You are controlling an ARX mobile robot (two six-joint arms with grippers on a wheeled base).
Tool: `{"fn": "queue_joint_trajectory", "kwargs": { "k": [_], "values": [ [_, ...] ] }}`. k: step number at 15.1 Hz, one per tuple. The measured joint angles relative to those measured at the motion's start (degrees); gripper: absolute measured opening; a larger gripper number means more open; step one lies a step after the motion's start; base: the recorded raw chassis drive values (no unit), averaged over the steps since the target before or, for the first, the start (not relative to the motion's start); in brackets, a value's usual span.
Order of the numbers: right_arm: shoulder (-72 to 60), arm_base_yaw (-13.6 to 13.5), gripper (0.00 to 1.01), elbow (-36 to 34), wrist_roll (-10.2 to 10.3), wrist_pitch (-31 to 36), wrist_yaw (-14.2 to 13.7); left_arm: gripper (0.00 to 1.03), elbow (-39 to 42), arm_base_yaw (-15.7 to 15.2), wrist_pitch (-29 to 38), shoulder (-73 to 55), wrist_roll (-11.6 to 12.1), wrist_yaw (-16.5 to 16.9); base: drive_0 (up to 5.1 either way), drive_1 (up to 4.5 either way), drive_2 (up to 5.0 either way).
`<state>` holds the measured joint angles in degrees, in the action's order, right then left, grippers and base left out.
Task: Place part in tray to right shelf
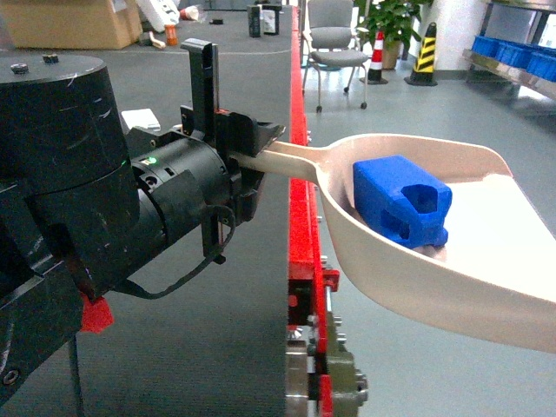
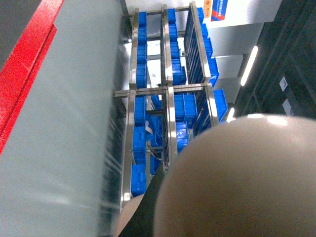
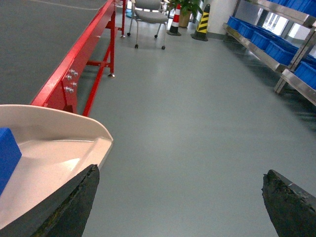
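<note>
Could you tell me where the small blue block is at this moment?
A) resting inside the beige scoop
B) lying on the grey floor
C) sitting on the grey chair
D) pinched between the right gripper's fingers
A: the blue block rests inside the beige scoop, whose handle the left gripper holds.

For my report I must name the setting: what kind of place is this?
Probably a warehouse or factory floor used for robot trials: steel shelves loaded with blue crates, a long red frame like a conveyor line, and striped safety cones on a bare grey floor.
</note>
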<state>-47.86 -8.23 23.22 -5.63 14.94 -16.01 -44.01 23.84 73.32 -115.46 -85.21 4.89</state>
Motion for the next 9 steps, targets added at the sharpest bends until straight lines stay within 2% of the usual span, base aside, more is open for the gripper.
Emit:
{"fn": "queue_joint_trajectory", "kwargs": {
  "k": [9],
  "values": [
    [-0.02,0.0,0.98,-0.02,0.0,0.0,-0.02,0.13,0.0,-0.04,-0.09,0.0,-0.02,-0.04,5.0,-2.46,-2.5]
  ]
}}
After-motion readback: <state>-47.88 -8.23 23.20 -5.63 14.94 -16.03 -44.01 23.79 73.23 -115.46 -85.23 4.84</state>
